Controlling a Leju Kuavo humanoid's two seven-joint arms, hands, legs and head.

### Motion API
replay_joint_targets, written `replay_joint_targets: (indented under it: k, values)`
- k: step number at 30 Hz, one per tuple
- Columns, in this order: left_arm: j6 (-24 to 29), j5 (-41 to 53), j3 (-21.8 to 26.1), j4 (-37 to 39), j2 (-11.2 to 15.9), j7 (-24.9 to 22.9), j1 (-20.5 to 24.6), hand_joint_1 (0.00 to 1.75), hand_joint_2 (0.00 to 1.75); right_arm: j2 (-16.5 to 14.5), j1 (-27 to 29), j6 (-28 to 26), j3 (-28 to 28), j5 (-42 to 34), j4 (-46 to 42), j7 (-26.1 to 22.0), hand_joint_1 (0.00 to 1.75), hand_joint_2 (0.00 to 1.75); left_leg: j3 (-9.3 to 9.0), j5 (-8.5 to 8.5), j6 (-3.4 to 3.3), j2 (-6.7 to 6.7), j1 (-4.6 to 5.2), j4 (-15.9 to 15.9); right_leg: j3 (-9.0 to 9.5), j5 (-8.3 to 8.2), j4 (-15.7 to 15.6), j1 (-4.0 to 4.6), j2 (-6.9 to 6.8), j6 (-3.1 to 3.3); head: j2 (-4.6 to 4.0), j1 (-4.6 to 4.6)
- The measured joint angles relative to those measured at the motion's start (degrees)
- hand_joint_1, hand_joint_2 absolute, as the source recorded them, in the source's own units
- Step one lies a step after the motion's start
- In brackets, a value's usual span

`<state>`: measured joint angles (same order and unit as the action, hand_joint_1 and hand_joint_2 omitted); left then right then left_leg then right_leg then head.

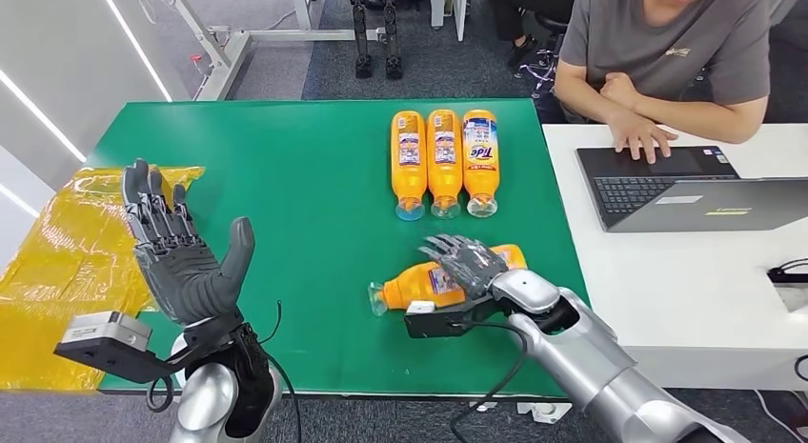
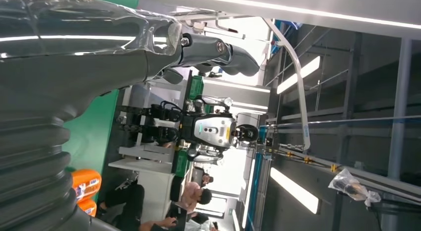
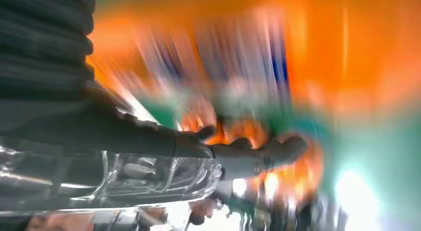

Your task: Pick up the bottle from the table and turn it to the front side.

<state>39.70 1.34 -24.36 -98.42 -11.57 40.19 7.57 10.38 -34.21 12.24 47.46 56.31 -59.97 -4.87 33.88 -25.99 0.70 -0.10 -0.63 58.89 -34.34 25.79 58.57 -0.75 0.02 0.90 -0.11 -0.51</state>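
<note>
Green tabletop (image 1: 305, 195), rectangular, set in a workshop with grey flooring; a white desk (image 1: 667, 281) adjoins its right side

Item 1: orange Tide bottle (image 1: 419, 285), lying on its side near the table's front right area, cap pointing left, label partly visible under the fingers. Right hand (image 1: 469, 264) rests across the bottle's upper body, fingers draped over it; whether they are actually clamped around it cannot be told. Right wrist view is heavily motion-blurred: orange and blue label smear close behind the dark thumb (image 3: 258, 154).

Item 2: three orange bottles (image 1: 444, 163), lying side by side in a row toward the table's far side, caps toward the robot, touching one another, well apart from item 1.

Item 3: left hand (image 1: 181, 252), raised above the table's front left corner, palm facing inward, fingers spread and upright, holding nothing.

Item 4: yellow plastic sheet (image 1: 67, 271), crumpled, on the table's left part.

Item 5: laptop (image 1: 686, 191), open on the white desk; a seated person's hand (image 1: 640, 133) on its keyboard
</note>
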Motion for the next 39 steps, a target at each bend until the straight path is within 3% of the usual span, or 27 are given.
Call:
replay_joint_targets:
  k: [15,29,39]
  values:
    - [0.1,0.0,0.4,0.0,0.0,0.0,-0.4,0.0,1.75,0.8,-2.7,-0.7,3.3,-0.1,6.2,1.8,0.0,1.75,0.19,0.08,-0.13,0.09,0.01,0.1,-0.21,-0.12,0.0,-0.02,0.09,-0.1,0.0,-0.02]
    - [0.2,0.7,0.4,0.0,0.0,0.0,-2.1,0.0,1.75,2.9,-2.0,-3.9,3.7,1.9,6.2,7.9,0.0,1.75,0.17,0.06,-0.16,0.1,0.02,0.1,-0.14,-0.16,-0.1,-0.01,0.1,-0.17,0.0,-0.01]
    - [0.3,1.6,0.8,0.0,0.0,0.0,-3.0,0.0,1.75,2.9,-2.1,-6.1,3.6,4.0,6.6,9.1,0.0,1.75,0.18,0.06,-0.17,0.1,0.02,0.1,-0.12,-0.17,-0.1,-0.01,0.1,-0.18,0.0,-0.01]
